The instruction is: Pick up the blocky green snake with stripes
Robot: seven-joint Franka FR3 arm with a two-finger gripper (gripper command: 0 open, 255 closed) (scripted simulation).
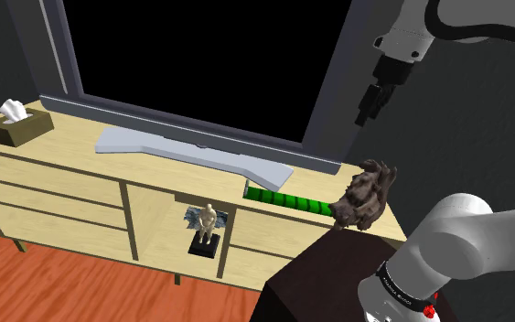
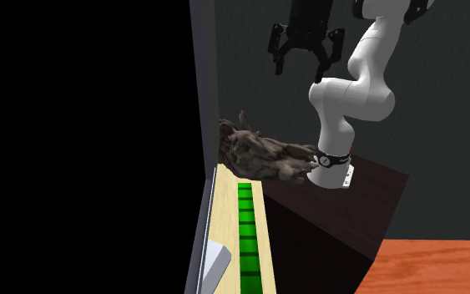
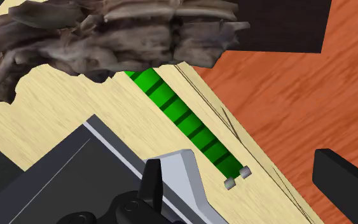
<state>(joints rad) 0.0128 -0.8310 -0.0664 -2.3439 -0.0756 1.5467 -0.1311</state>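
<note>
On the pale wooden cabinet top (image 3: 63,118), a shaggy brown driftwood-like lump (image 3: 107,35) hides one end of the blocky green dark-striped snake (image 3: 184,118), which lies along the front edge beside the grey television foot (image 3: 187,184). My black gripper (image 2: 306,60) hangs above, spread wide and holding nothing. I reckon a skewed descent clips lump or foot, or shoves the snake overboard.

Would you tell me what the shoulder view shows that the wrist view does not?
Shoulder view: a tissue box and a winged figurine in an open shelf of the wooden cabinet. Wrist view: the fingers standing apart, and two grey nubs at one end of the green striped snake. Shared: that snake, the shaggy brown lump hiding its other end, the cabinet.
</note>
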